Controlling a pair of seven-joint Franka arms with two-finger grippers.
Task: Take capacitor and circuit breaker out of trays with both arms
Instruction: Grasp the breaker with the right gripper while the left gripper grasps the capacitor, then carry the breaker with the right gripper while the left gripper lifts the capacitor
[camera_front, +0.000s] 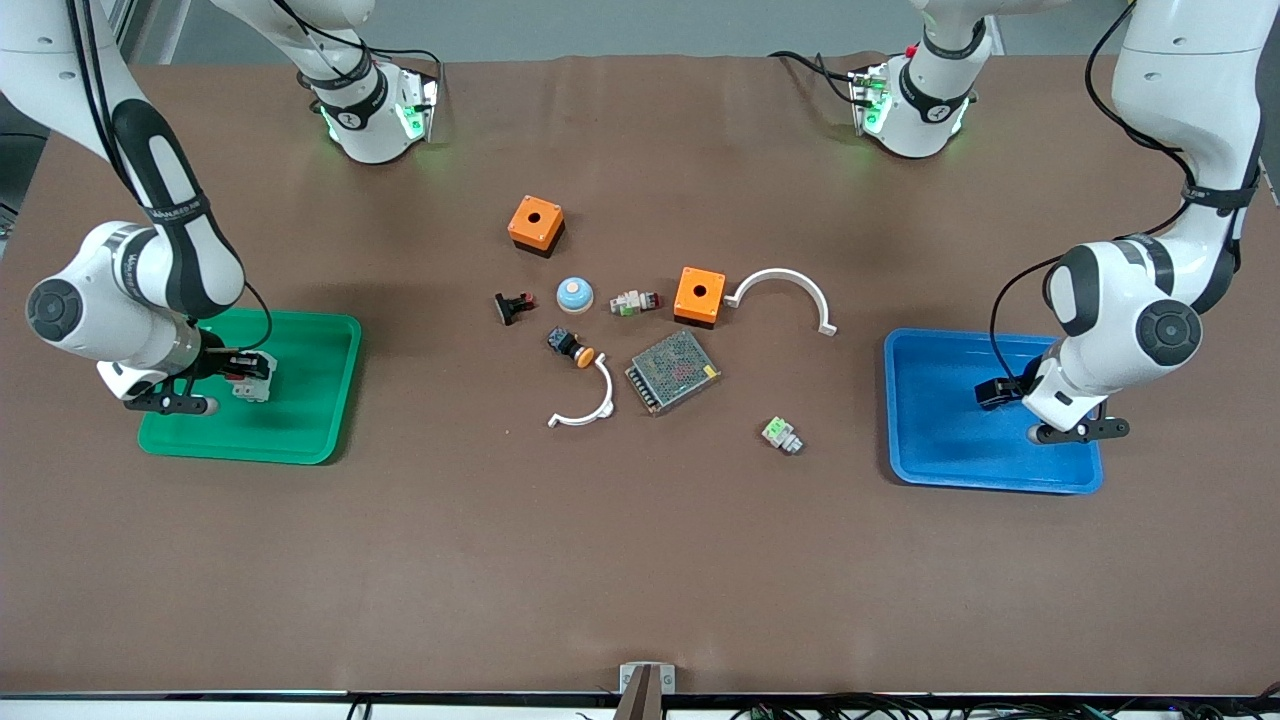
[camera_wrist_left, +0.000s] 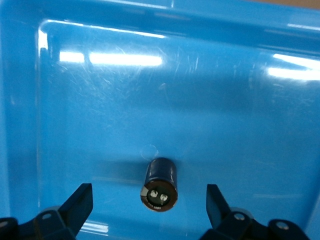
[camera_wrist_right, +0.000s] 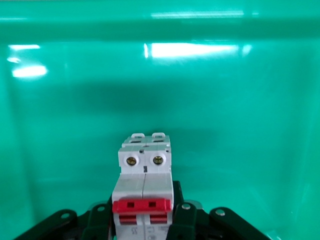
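The capacitor (camera_wrist_left: 161, 180), a small black cylinder with two light dots on its end, lies on the floor of the blue tray (camera_front: 940, 460), which also fills the left wrist view (camera_wrist_left: 100, 110). My left gripper (camera_front: 1003, 392) is low over this tray; in the left wrist view it (camera_wrist_left: 148, 190) is open, its fingers apart on either side of the capacitor and not touching it. My right gripper (camera_front: 240, 372) is low over the green tray (camera_front: 310, 420). In the right wrist view it (camera_wrist_right: 143, 217) is shut on the white breaker (camera_wrist_right: 144, 170) with red levers, which also shows in the front view (camera_front: 252, 386).
Mid-table lie two orange boxes (camera_front: 536, 225) (camera_front: 699, 295), a blue-domed button (camera_front: 575, 294), a black-and-red part (camera_front: 514, 306), a black-and-orange push button (camera_front: 571, 346), a metal mesh box (camera_front: 673, 371), two white arcs (camera_front: 785, 290) (camera_front: 586, 405) and two white-and-green connectors (camera_front: 634, 301) (camera_front: 781, 435).
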